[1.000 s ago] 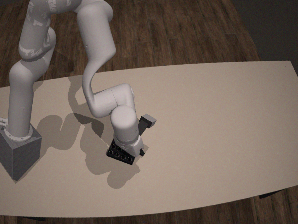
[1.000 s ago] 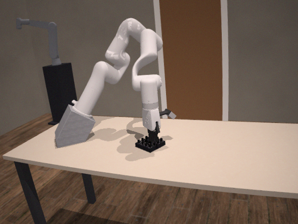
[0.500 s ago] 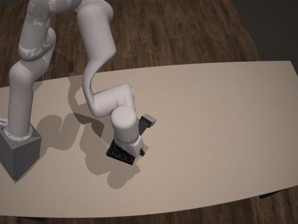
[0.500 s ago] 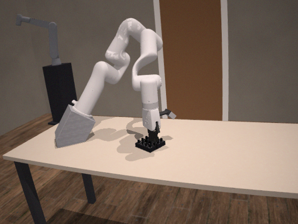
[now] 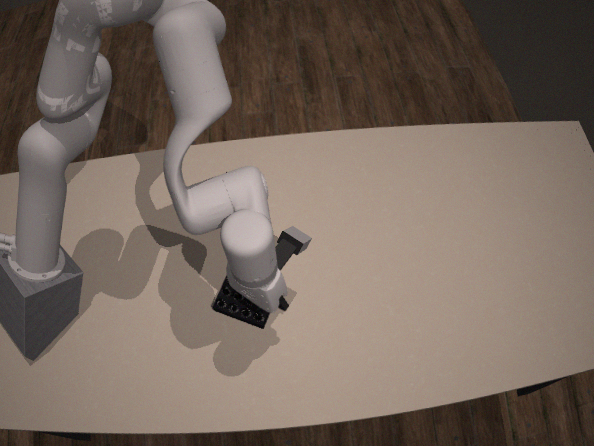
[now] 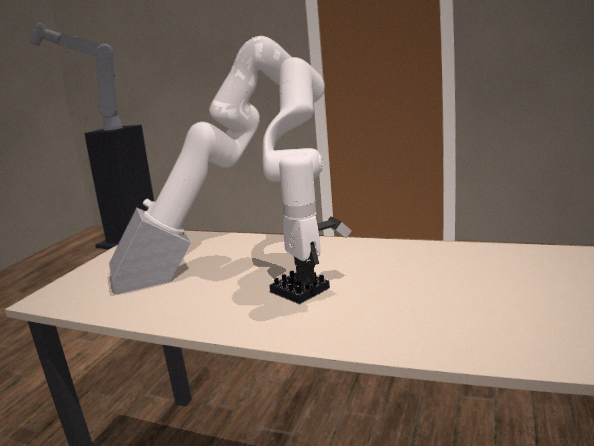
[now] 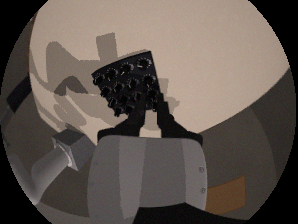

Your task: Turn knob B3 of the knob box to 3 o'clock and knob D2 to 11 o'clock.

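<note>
So the gripper (image 5: 283, 303) (image 6: 306, 283) (image 7: 151, 99) is straight down over the knob box (image 5: 239, 312) (image 6: 300, 295) (image 7: 122, 82), probably to twist one knob; jaws nearly together, can't tell if they're pinching it.
</note>
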`<control>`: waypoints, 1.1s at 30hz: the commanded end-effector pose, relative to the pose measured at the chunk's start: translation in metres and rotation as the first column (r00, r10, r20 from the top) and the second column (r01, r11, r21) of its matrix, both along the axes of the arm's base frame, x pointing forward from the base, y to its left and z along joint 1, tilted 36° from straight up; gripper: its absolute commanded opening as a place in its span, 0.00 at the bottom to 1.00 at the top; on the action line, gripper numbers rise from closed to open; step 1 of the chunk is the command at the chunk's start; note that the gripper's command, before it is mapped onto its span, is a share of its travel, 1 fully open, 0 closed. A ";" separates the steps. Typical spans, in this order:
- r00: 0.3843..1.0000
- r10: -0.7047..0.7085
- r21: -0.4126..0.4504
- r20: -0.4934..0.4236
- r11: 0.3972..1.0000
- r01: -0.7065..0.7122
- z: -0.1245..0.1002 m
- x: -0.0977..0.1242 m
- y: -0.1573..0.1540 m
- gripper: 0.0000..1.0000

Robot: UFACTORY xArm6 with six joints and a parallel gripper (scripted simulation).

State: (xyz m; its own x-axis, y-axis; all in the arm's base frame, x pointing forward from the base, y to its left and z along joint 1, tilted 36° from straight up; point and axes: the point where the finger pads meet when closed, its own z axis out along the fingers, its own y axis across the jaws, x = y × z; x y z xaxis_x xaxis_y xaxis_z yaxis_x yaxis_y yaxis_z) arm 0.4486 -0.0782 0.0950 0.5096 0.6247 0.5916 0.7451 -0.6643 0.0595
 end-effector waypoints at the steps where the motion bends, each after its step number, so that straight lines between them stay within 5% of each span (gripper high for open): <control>1: 1.000 -0.001 -0.001 0.002 1.000 0.001 0.001 0.001 -0.001 0.19; 33: 1.000 -0.001 -0.001 0.002 1.000 0.001 -0.009 0.006 0.004 0.19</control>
